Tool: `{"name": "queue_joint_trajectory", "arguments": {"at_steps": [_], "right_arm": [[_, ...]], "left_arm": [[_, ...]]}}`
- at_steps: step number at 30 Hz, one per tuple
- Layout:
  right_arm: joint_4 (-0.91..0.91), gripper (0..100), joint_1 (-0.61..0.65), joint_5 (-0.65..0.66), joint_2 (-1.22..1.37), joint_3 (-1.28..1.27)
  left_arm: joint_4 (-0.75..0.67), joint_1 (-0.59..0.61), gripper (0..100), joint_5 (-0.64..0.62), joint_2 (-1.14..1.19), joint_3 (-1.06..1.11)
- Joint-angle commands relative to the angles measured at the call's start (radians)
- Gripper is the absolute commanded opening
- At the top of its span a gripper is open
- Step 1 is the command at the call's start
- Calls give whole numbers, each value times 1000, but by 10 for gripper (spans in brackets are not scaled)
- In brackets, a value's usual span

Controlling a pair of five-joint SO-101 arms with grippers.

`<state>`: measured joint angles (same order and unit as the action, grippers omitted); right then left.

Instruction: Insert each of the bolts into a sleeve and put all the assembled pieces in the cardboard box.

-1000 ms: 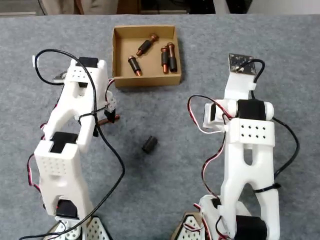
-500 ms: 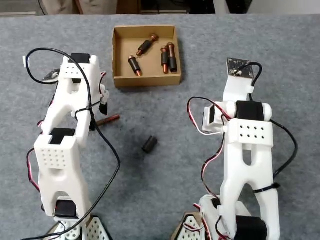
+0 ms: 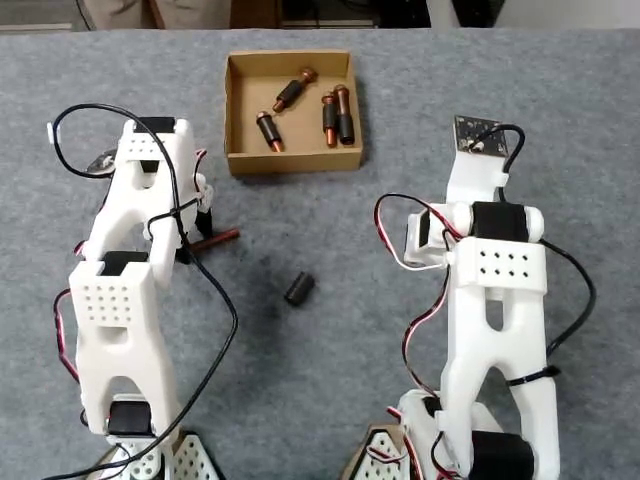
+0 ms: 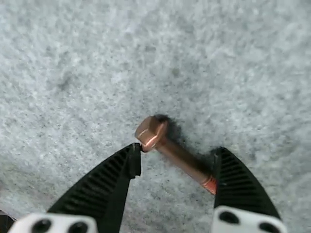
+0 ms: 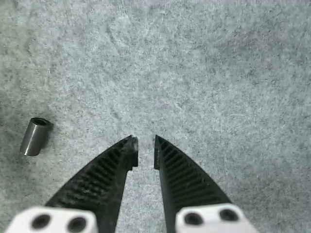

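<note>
The left gripper (image 4: 177, 156) is released, jaws straddling the bolt (image 4: 169, 149) at the high view's centre-left. The right gripper (image 5: 146, 153) is narrowly parted, empty. The sleeve (image 3: 299, 288) lies mid-frame

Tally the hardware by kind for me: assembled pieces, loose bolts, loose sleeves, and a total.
Assembled copper bolts in black sleeves, inside the brown cardboard box: 4
Loose copper bolt, outside the box: 1
Loose dark cylindrical sleeve, outside the box: 1
Total: 6
</note>
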<state>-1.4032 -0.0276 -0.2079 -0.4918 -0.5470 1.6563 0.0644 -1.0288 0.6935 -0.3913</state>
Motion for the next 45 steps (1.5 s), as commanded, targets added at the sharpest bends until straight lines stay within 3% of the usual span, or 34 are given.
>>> {"name": "queue_joint_trajectory", "arguments": {"at_steps": [1, 3, 7, 12, 17, 23, 26, 31, 37, 45], "right_arm": [[18, 74, -13, 0, -31, 5], [18, 74, -13, 0, -31, 5], [18, 74, -13, 0, -31, 5], [18, 74, -13, 0, -31, 7], [18, 74, -13, 0, -31, 7], [12, 76, 13, -6, -31, 36], [12, 76, 107, -34, -31, 41], [63, 76, 302, -203, -19, 54], [158, 77, 498, -336, 45, 56], [245, 77, 522, -516, 305, 125]], "left_arm": [[-41, 26, 244, -11, 5, -17], [-64, 32, 195, -8, 5, -12], [-69, 34, 7, 46, 5, -23], [-61, 32, 19, 98, -5, -26], [-14, 34, 18, 390, -4, -127], [15, 54, 18, 907, 4, -298], [15, 46, 18, 1115, 4, -322], [98, 31, 18, 1496, -1, -321], [103, 46, 18, 1676, 4, -285], [-18, 0, 18, 1738, 4, -167]]}}
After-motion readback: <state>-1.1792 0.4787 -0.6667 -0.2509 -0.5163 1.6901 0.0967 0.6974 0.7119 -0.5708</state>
